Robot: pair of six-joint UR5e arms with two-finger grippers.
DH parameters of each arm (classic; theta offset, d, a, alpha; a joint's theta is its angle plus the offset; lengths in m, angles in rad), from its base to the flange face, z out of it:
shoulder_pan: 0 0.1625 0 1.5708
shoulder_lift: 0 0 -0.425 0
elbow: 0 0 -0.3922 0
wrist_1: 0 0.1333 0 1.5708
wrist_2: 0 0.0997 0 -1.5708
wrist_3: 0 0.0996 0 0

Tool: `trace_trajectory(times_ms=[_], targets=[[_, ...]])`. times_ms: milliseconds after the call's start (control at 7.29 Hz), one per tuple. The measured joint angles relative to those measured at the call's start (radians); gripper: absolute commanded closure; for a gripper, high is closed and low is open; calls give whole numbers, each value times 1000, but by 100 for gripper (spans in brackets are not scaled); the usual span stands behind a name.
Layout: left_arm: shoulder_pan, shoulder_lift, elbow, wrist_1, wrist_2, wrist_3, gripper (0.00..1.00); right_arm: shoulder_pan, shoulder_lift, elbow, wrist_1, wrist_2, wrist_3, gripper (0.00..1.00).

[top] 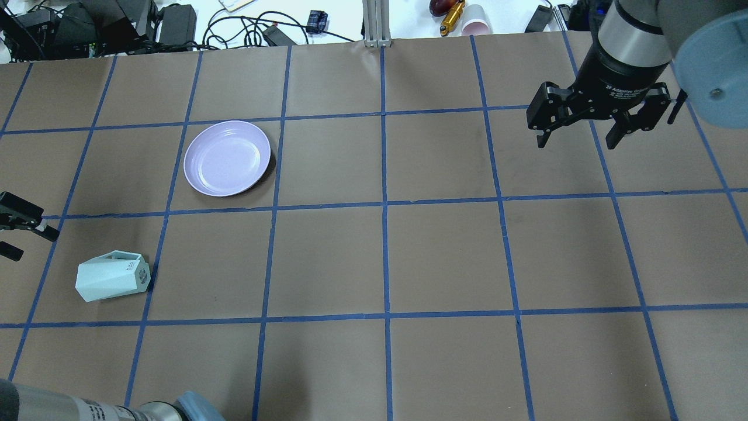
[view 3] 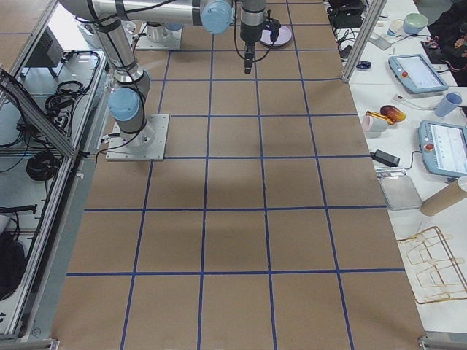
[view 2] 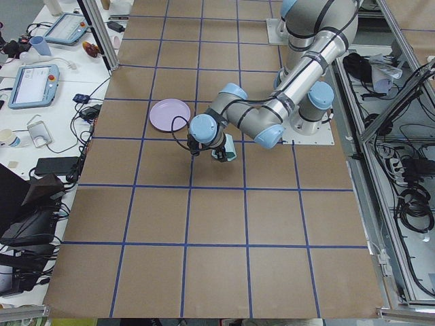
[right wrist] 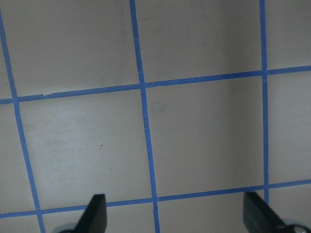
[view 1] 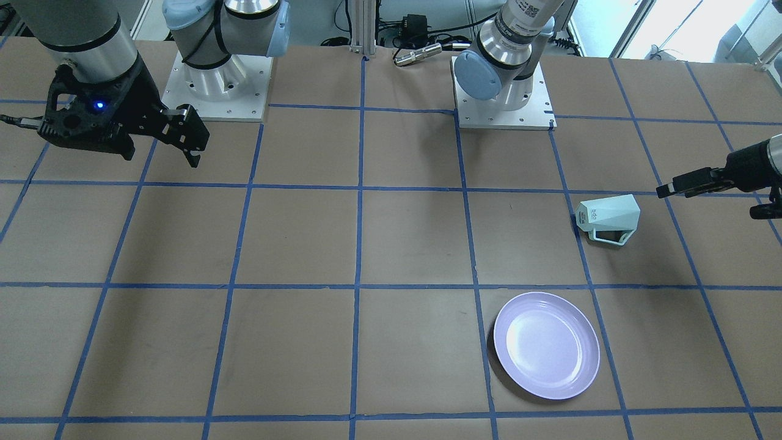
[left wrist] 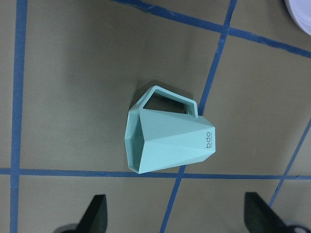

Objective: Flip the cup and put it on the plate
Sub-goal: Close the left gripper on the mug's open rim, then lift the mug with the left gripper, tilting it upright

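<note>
**Cup on its side, both grippers empty, grasp not yet made**

Obs: The cup [top: 111, 276] lay on its side on the bench [view 1: 305, 244], in the robot's left half. Its wide hexagonal rim pointed outward toward the left end of the bench. The narrow base end with the small dark logo pointed inward. The handle stuck out sideways, away from the robot and roughly toward the plate [top: 227, 158]. The plate sat bare in the next grid square further from the robot, near the cup but not touching it.

Left gripper [left wrist: 180, 213]: fingers spread wide and holding nothing. It hovered above the bench, just outboard of the cup's rim end. In the wrist view the cup sat ahead of the two fingertips and between their lines, so this looked like a pre-grasp line-up on the body.

Right gripper [top: 578, 137]: also wide open and empty. It hung well apart over bare bench on the far side, probably parked to keep the working area free.

Judgement: The task was at its start. A grip across the faceted walls, clear of the handle, would probably allow a wrist roll to stand the cup up. Angled facets may slip under flat pads. The plate is shallow and glossy, so a gentle set-down is advised.
</note>
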Motion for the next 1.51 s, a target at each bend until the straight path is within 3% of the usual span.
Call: trace_trajectory(times_ms=[1098, 1373, 1510], targets=[[31, -121, -83, 13, -69, 52, 1, 0, -1, 0, 0, 1, 0, 0], [32, -136, -94, 12, -73, 51, 18, 0, -1, 0, 0, 2, 0, 0], [32, -142, -96, 11, -83, 51, 40, 0, -1, 0, 0, 2, 0, 0]])
